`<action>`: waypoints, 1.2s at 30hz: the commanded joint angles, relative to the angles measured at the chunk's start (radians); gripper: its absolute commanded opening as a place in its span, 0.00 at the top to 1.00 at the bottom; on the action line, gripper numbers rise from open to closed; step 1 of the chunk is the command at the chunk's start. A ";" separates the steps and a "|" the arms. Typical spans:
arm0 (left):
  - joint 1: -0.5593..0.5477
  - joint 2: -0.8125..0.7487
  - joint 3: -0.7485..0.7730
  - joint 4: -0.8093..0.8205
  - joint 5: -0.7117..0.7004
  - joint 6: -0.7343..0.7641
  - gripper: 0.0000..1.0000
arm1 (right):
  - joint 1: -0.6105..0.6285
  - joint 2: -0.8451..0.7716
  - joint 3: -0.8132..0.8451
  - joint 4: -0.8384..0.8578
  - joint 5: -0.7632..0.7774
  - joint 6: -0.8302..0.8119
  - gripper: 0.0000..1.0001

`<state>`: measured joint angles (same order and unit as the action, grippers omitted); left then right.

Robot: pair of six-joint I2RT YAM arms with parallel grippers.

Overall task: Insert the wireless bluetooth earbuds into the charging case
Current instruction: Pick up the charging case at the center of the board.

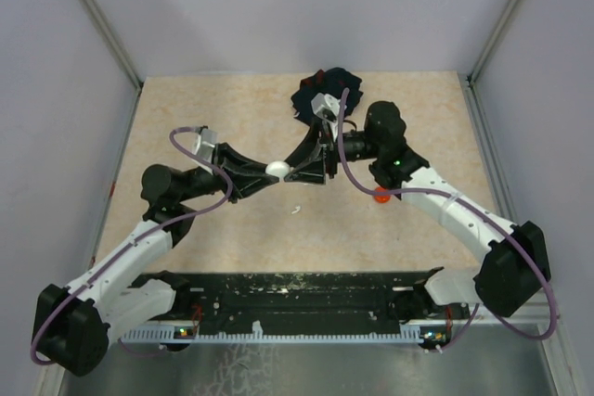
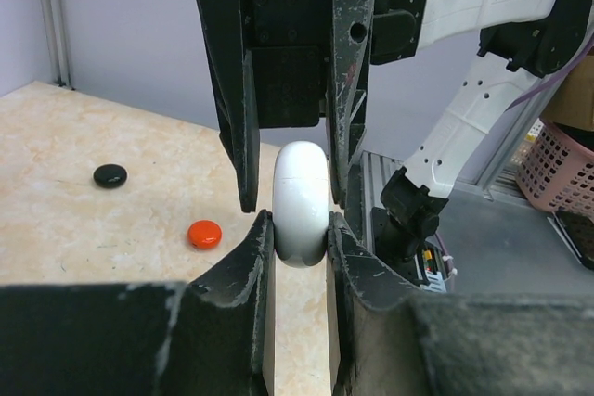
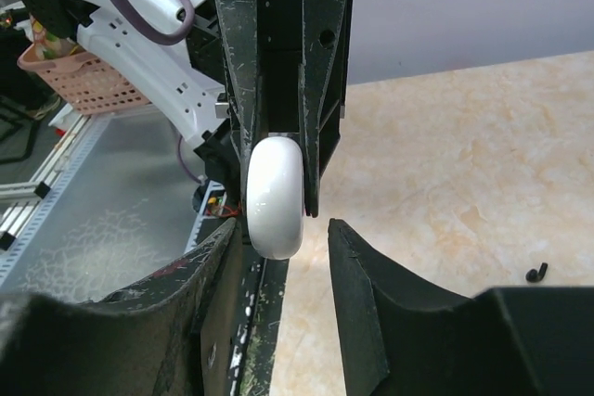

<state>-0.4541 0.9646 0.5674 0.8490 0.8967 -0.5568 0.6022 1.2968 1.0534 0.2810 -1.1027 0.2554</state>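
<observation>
A white round charging case (image 1: 277, 170) is held on edge above the table's middle, closed, with my left gripper (image 2: 300, 234) shut on its flat sides. My right gripper (image 3: 283, 240) faces it from the other side and stands open around the same case (image 3: 275, 197). One of its fingers (image 3: 218, 257) is close beside the case and the other finger (image 3: 357, 271) stands clear of it. A tiny white earbud (image 1: 295, 209) lies on the table just in front of the grippers. A tiny black hooked earbud (image 3: 535, 273) lies on the table in the right wrist view.
An orange-red puck (image 1: 380, 197) lies under the right forearm, and shows again (image 2: 204, 234) in the left wrist view near a black puck (image 2: 110, 174). A dark navy cloth (image 1: 325, 88) is bunched at the table's far edge. Grey walls enclose the table.
</observation>
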 commanded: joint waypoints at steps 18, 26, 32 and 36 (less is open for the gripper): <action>-0.008 -0.037 0.091 -0.363 0.019 0.249 0.58 | 0.015 0.061 0.315 -0.694 0.032 -0.463 1.00; -0.008 -0.003 0.137 -0.419 0.101 0.277 0.54 | 0.015 0.122 0.433 -0.972 0.061 -0.626 1.00; -0.008 0.003 0.142 -0.400 0.107 0.278 0.52 | 0.020 0.142 0.451 -1.028 0.068 -0.660 1.00; -0.008 0.023 0.147 -0.396 0.121 0.271 0.54 | 0.029 0.143 0.451 -1.016 0.065 -0.656 1.00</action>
<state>-0.4587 0.9707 0.6769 0.4461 0.9833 -0.2951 0.6155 1.4467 1.4425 -0.7311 -1.0245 -0.3668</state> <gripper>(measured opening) 0.471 0.174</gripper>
